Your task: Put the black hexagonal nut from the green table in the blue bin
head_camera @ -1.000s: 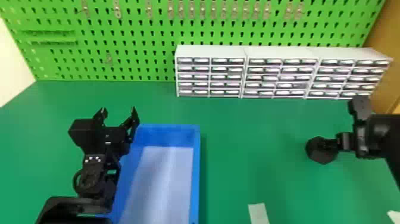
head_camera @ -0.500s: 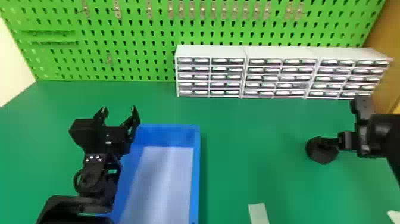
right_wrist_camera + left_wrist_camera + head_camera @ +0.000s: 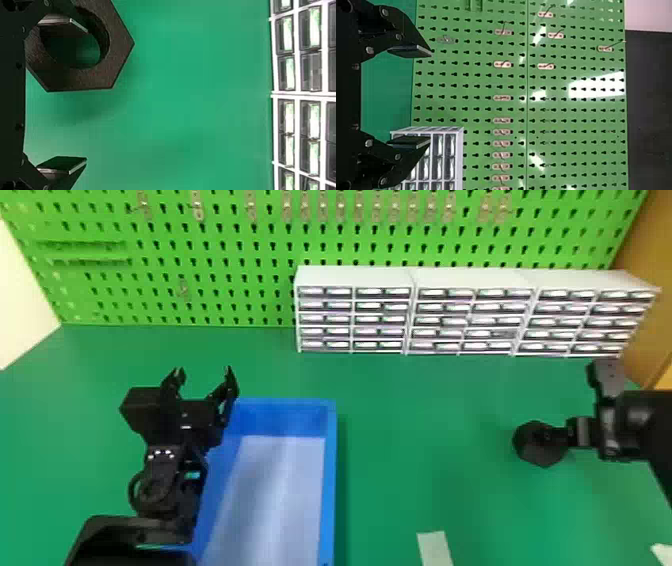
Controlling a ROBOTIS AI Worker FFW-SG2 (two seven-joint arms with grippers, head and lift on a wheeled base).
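My right gripper (image 3: 574,402) stands open at the right, one finger over the black hexagonal nut (image 3: 532,455) and the other apart from it. In the right wrist view, my gripper (image 3: 81,95) has one fingertip across the hole of the nut (image 3: 115,51), while the opposite finger is well clear of it. Whether that finger reaches into the hole, I cannot tell. The blue bin (image 3: 329,480) is at centre-left, its visible floor bare. Parked at the bin's left side is my left gripper (image 3: 204,371), open; its own wrist view shows the gripper (image 3: 430,97) with nothing between its fingers.
White drawer cabinets (image 3: 355,277) line the back of the green table (image 3: 425,405) in front of the green pegboard (image 3: 240,245). A pale strip (image 3: 434,547) lies at the front. Open table surface separates the bin from the nut.
My right gripper has shifted slightly to the right, while the nut stays in practically the same place. The left arm and the bin look unmoved.
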